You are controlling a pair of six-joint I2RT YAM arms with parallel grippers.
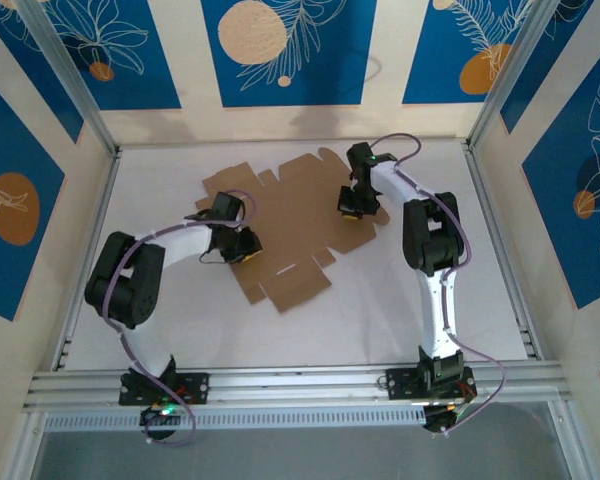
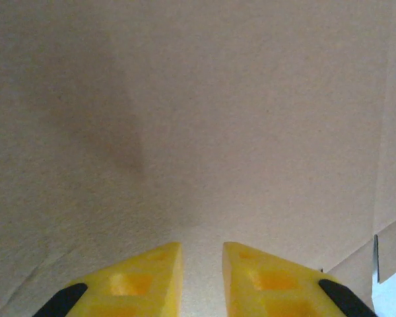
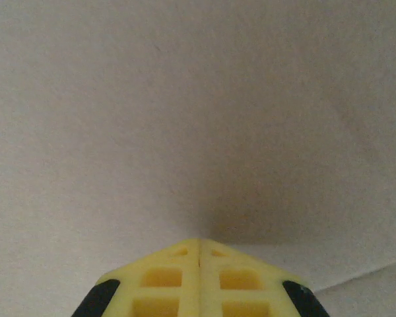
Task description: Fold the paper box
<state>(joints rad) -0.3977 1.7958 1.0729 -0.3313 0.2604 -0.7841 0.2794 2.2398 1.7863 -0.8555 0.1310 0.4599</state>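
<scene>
A brown paper box [image 1: 295, 225] lies flat and unfolded in the middle of a white table [image 1: 380, 310]. Over the box's near left part, the left gripper [image 1: 242, 243] [image 2: 202, 246] points down at the cardboard, its yellow fingers a narrow gap apart with nothing between them. Farther back, over the box's right side, the right gripper [image 1: 352, 208] [image 3: 199, 241] has its fingers pressed together, empty.

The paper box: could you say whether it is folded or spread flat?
Spread flat: the paper box lies as an open sheet on the table, no flap visibly raised.
</scene>
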